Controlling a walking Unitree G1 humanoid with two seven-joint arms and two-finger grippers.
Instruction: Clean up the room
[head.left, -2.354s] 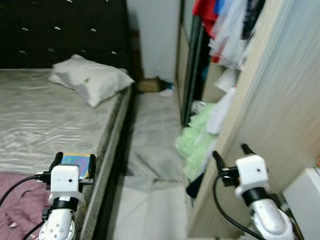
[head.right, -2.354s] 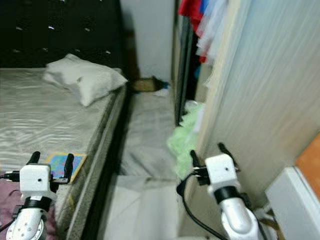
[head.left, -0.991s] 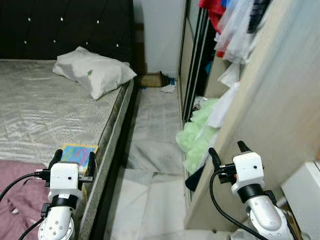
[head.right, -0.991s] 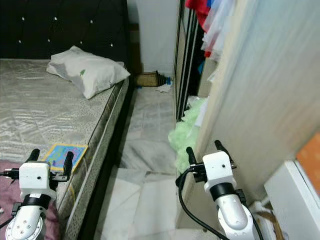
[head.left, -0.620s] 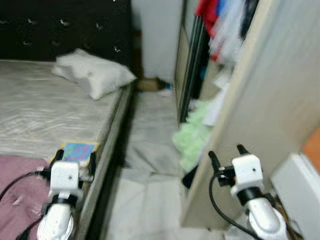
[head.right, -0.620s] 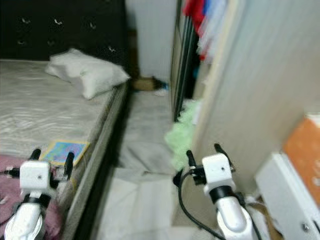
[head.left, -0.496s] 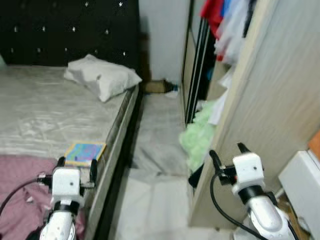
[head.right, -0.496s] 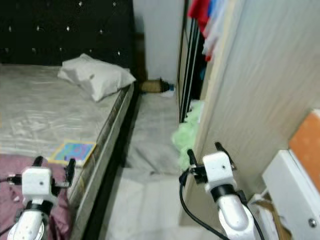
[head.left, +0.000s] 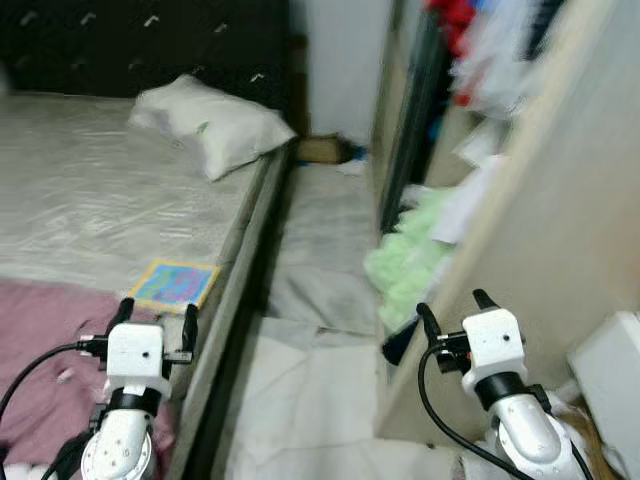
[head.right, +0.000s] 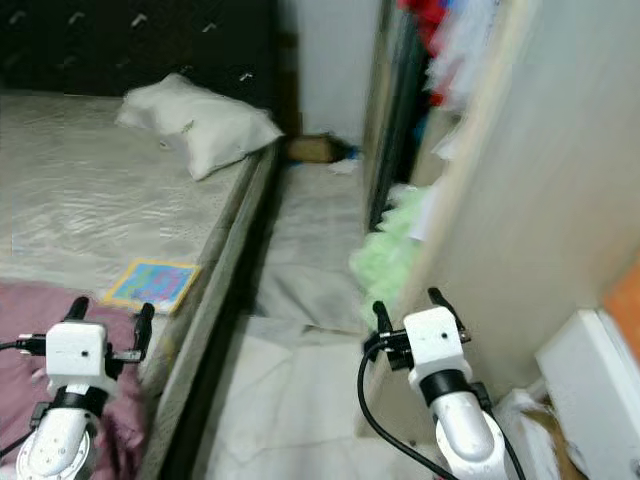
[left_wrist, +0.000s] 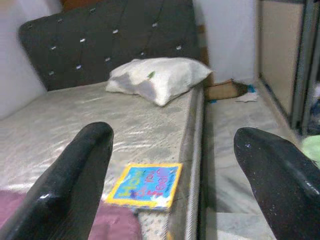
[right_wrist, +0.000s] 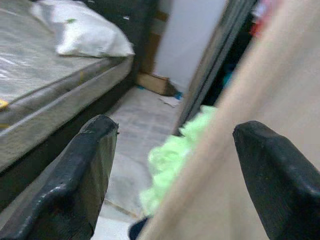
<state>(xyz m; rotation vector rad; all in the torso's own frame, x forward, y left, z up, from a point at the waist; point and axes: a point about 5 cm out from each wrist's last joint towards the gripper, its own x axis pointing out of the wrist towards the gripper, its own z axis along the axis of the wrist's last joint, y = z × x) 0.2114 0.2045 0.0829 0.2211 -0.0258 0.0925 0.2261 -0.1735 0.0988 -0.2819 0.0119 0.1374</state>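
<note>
Two grippers are raised low in front of the robot, both with fingers spread apart and holding nothing: the left gripper (head.left: 154, 315) hangs over the near corner of the bed (head.left: 90, 200), above a maroon cloth (head.left: 35, 340), and the right gripper (head.left: 452, 308) hangs beside the pale wooden wardrobe side (head.left: 540, 230). Between the bed's edge and the wardrobe runs a narrow strip of floor (head.left: 320, 260), light grey, reaching back to the white wall, where a brown cardboard box (head.left: 322, 150) and some scraps lie. A heap of light green clothes (head.left: 410, 260) spills from the open wardrobe onto that strip, narrowing it on the robot's right; hanging garments in red, blue and white (head.left: 480, 40) show above it. On the bed, a colourful flat book (head.left: 177, 284) with a yellow border lies close to the mattress edge, just beyond the left gripper. A white pillow (head.left: 215, 122) rests farther up near the dark tufted headboard (left_wrist: 115, 45).
</note>
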